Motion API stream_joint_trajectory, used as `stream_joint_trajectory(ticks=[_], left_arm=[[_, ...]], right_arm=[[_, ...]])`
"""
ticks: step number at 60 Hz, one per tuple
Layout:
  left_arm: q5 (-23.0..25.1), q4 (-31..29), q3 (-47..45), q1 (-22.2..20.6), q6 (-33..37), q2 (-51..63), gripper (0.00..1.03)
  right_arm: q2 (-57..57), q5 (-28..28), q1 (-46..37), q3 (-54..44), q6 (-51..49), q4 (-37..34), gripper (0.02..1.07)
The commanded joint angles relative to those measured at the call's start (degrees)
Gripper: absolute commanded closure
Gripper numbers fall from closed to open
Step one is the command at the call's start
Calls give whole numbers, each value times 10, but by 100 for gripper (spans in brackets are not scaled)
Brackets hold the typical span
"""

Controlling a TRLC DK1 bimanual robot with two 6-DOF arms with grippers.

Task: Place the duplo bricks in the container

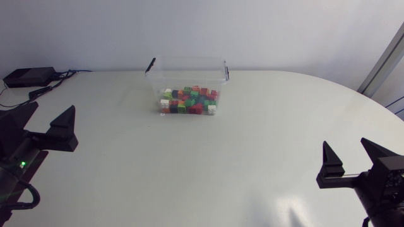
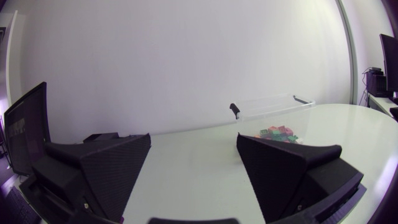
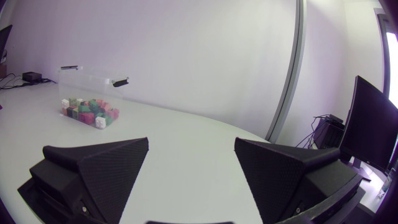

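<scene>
Duplo bricks lie inside the container at 12 o'clock. Left gripper, 8 o'clock, and right gripper, 4 o'clock, stand spread, empty. No loose brick shows, so parking clear seems wisest.

Soft, even light falls from above. The white table is bright all over, with one pale sheen near my right gripper and no hard glare. My left gripper and the right one read as dark masses that cast only faint shadows. The clear box catches thin highlights along its rim. In my wrist views, the table's far edge bows towards the sides.
</scene>
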Motion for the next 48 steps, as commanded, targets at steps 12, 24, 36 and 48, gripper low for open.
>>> stream_joint_trajectory(ticks=[12, 24, 36, 48], left_arm=[[15, -33, -52, 10, -39, -80, 12], [27, -62, -83, 14, -59, -138, 12], [39, -91, -114, 18, -79, -195, 12], [51, -119, -145, 22, -99, -253, 12]], right_arm=[[-3, -33, -20, -14, 46, 13, 7], [-2, -61, -35, -18, 67, 23, 7], [-1, -89, -49, -23, 88, 34, 7], [0, -117, -64, -27, 109, 44, 7]])
